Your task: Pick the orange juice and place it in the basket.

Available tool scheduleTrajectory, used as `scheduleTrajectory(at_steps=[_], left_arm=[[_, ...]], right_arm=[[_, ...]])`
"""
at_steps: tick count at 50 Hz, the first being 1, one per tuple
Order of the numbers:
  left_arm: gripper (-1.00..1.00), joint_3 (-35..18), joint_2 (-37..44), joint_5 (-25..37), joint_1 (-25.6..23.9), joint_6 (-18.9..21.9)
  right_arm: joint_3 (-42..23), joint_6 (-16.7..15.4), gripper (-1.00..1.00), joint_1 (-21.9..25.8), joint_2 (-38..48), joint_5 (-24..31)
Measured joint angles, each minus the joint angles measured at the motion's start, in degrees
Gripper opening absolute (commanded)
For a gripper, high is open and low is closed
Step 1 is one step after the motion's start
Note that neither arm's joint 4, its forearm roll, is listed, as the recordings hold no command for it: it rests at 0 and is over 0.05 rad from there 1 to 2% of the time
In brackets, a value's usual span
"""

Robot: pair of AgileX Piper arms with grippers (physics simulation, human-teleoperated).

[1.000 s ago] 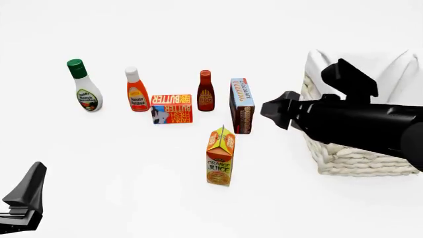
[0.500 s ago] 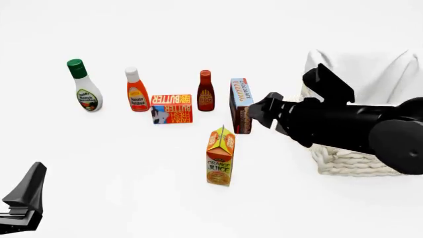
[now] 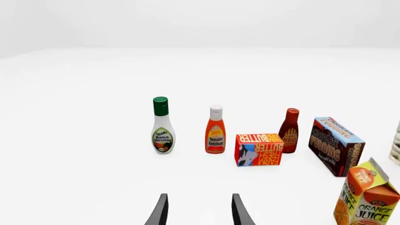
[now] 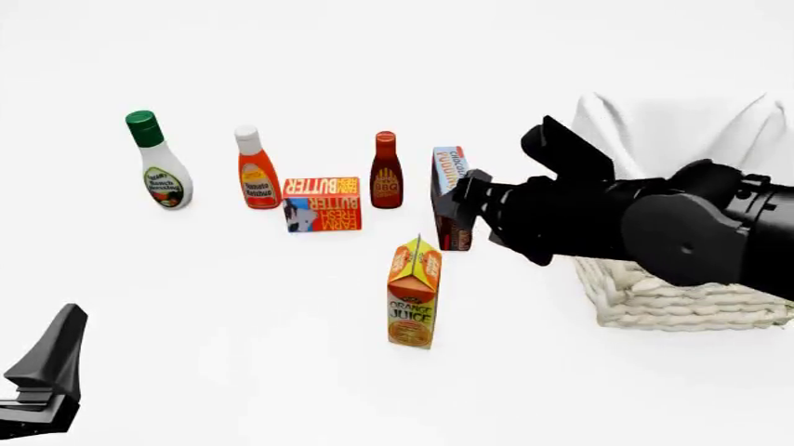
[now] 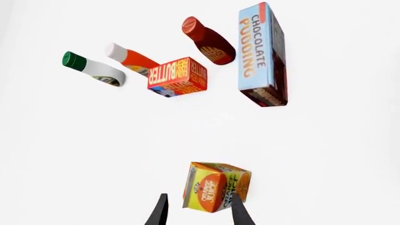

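The orange juice stands upright in front of the row of groceries, an orange-and-yellow gable-top carton; the left wrist view catches it at its edge. My right gripper hangs above and just to the right of it, level with the pudding box. In the right wrist view the right gripper is open, and the carton lies below, between the lines of its two fingers and untouched. The basket, cream wicker with white cloth, sits at the right behind my right arm. My left gripper rests open at the near left.
Behind the carton stand a green-capped ranch bottle, an orange ketchup bottle, a flat butter box, a dark BBQ bottle and a chocolate pudding box. The pudding box is partly covered by my right arm.
My right arm has swung left from in front of the basket to over the pudding box, nearer the orange juice. The left arm and all groceries have stayed put.
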Motion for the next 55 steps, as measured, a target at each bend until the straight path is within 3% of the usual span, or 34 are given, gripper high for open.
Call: scheduleTrajectory(at_steps=[23,55], left_arm=[[1.00,0.0,0.0,0.0,0.0,0.0],[1.00,0.0,0.0,0.0,0.0,0.0]], right_arm=[[-4.4,-1.3,1.00,0.6,6.6,0.5],[-3.7,-0.2,1.00,1.5,10.1,-1.8]])
